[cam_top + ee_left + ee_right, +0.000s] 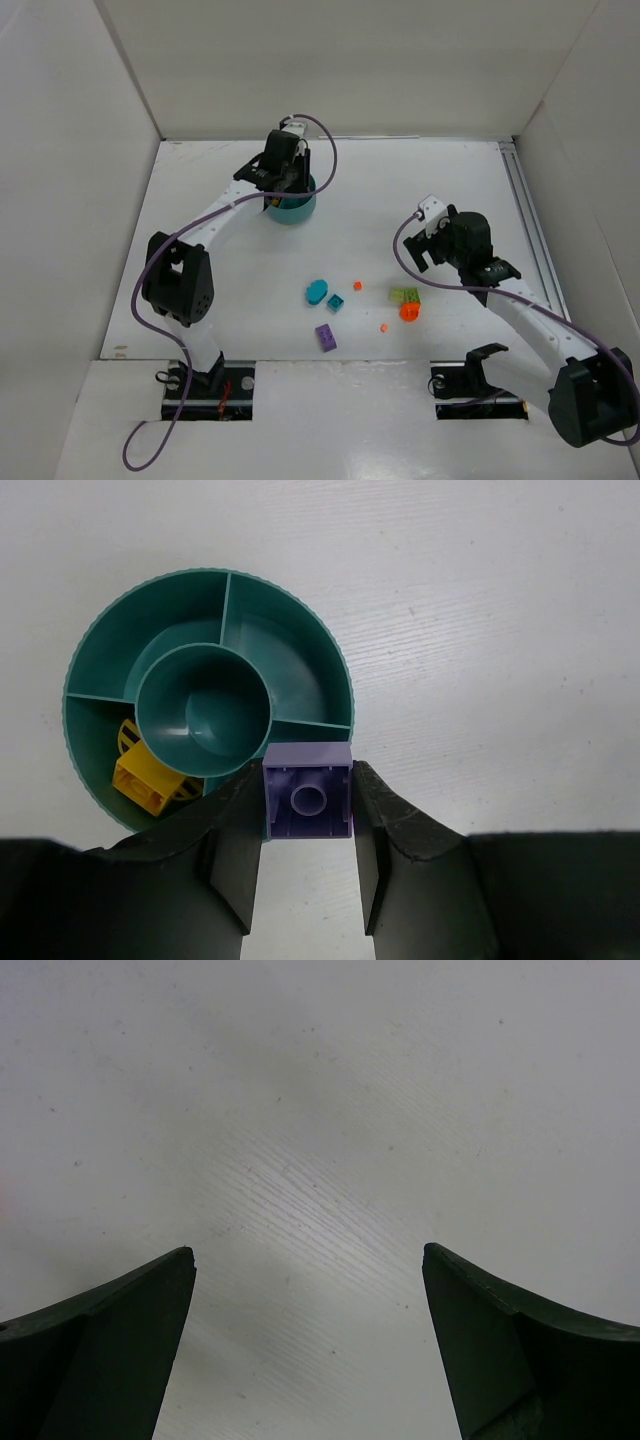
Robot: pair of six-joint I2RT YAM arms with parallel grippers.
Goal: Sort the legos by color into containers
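On the left, the left gripper (308, 780) is clamped on a purple brick (309, 798), one finger flat on each side, hollow underside facing the wrist camera. It hangs over the near rim of the teal dish (100, 650), which stands toward the far left of the desk (240, 300). The square side grip probably lets the brick drop straight once the jaws part. Which section lies under it I cannot tell; it overlaps the centre cup's edge and a near wedge. A yellow brick (145, 785) and a striped yellow bit beside it fill the wedge to its left, so that one seems taken (purple looks to need a section of its own). The far wedges look bare. The walls are low and the far wall of the enclosure stands well apart.

In the middle of the desk the unsorted legos lie scattered: a teal oval (317, 291), a small teal piece (336, 304), a second purple brick (325, 338), two orange bits (357, 285), then a lime brick (405, 296) touching an orange round piece (409, 312). Most are apart enough to pick singly; that last pair is not.

On the right, the right gripper (310, 1290) is spread wide and holds nothing, over bare desk just beyond the lime brick, with free desk between it and the rail at the right edge.
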